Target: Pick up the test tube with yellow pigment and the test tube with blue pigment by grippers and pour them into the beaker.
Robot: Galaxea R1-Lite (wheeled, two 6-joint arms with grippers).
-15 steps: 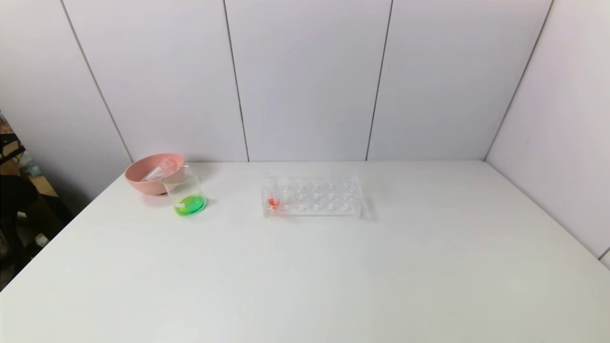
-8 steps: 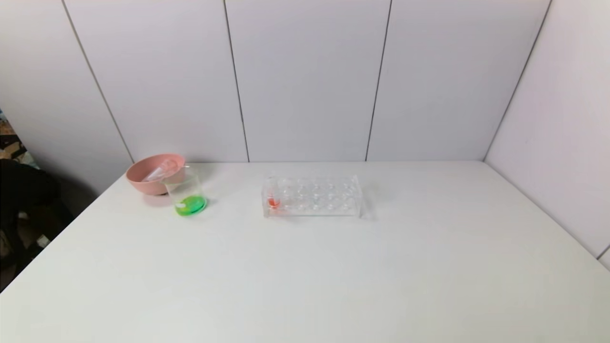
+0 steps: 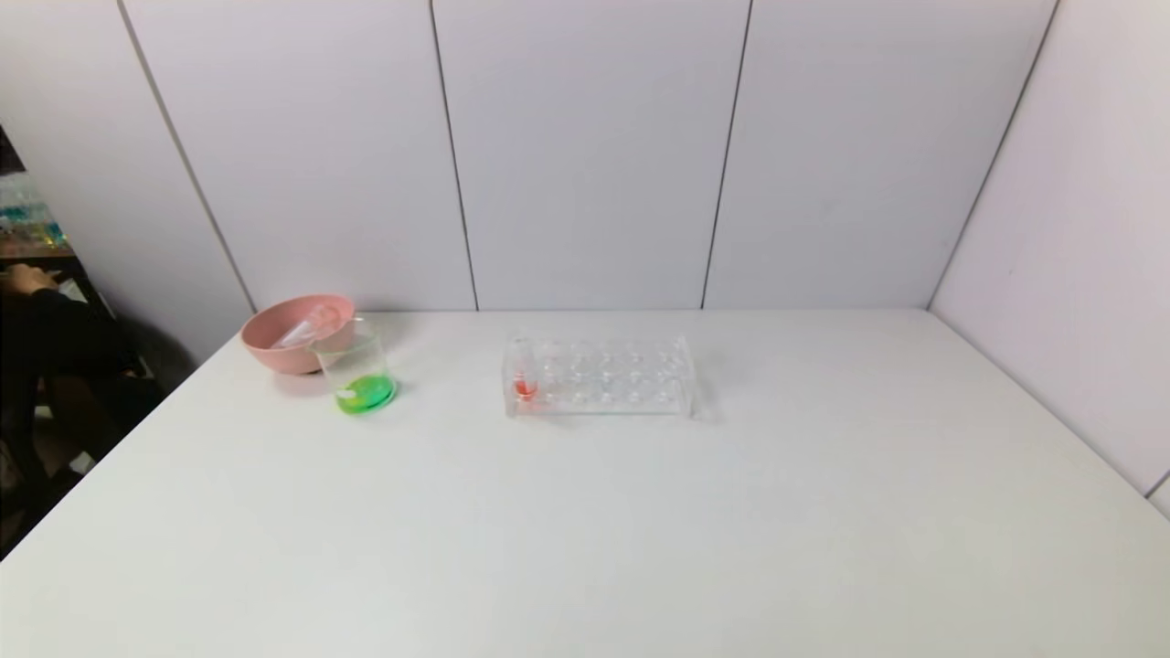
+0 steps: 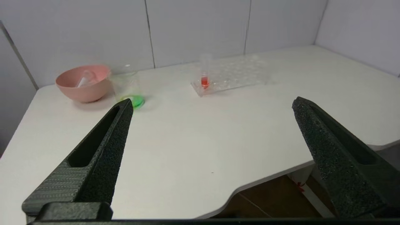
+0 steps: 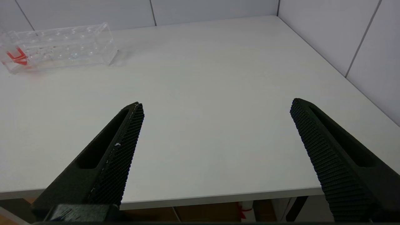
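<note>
White table [image 3: 640, 530] with pink bowl [image 3: 283, 352], beaker [image 3: 358, 370], tube rack [image 3: 603, 376].

The white table [image 3: 640, 530] lies bare across its near and right parts. At the far left, a clear glass beaker [image 3: 358, 370] with green liquid touches a pink bowl [image 3: 288, 331]; open room separates them from the clear plastic tube rack [image 3: 599, 376], far centre.

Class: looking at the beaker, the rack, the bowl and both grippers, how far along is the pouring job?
Done, it seems: the beaker holds green liquid, and a tube that looks empty lies in the pink bowl. The rack holds only the orange-red tube. In hand: nothing; the left gripper and right gripper are open near the table's front edge. Left: apparently nothing.
</note>
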